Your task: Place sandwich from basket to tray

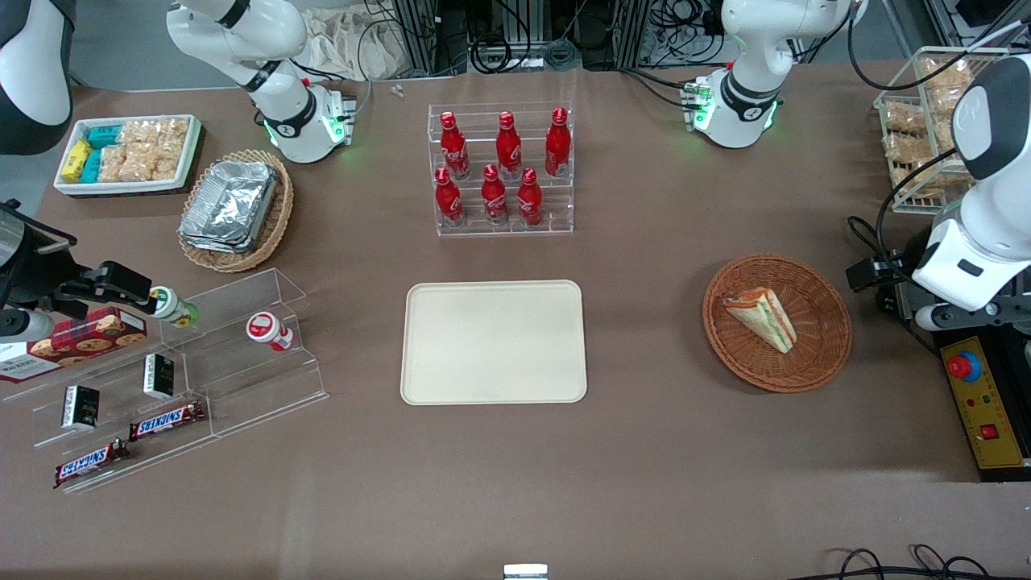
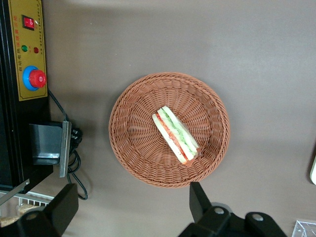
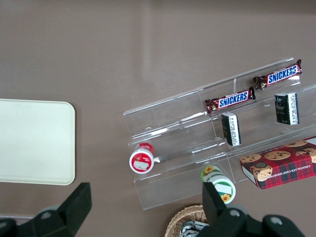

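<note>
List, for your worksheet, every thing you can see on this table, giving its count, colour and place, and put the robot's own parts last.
sandwich: one, pale bread with red and green layers, in the basket.
basket: one, reddish-brown wicker, toward the working arm's end.
tray: one, cream, mid-table, bare.
cola bottles: six, red, on a clear rack farther from the front camera than the tray.
foil trays: stacked, silver, in a tan basket toward the parked arm's end.
snack bin: one, white, beside the foil trays.
Snickers bars: two, brown, on the clear stepped stand.
control box: one, yellow, beside the basket.
gripper: one, black, open, hovering above the basket.
</note>
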Motion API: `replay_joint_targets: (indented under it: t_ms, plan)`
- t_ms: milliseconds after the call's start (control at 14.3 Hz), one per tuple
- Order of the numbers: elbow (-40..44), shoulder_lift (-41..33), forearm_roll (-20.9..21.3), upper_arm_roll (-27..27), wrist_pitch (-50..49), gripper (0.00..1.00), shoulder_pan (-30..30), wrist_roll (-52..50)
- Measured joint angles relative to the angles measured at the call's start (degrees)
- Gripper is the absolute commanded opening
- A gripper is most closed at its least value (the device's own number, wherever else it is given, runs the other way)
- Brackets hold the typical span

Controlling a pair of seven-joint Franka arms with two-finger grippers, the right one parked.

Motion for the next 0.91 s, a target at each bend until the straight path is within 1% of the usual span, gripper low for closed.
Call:
replay_joint_targets:
  t_ms: [490, 630, 770, 910]
  plan:
    - [0.0, 0.1, -0.1, 0.1, -1.2, 1.00, -0.4, -1.2]
    - [-0.7, 0.1, -0.8, 0.0, -1.2, 1.00, -0.7, -1.8]
    - [-2.7, 0.1, -2.5, 0.0, 0.4, 1.00, -0.8, -2.3]
    - [-7.1, -0.2, -2.9, 0.0, 4.4, 1.00, -0.8, -4.0]
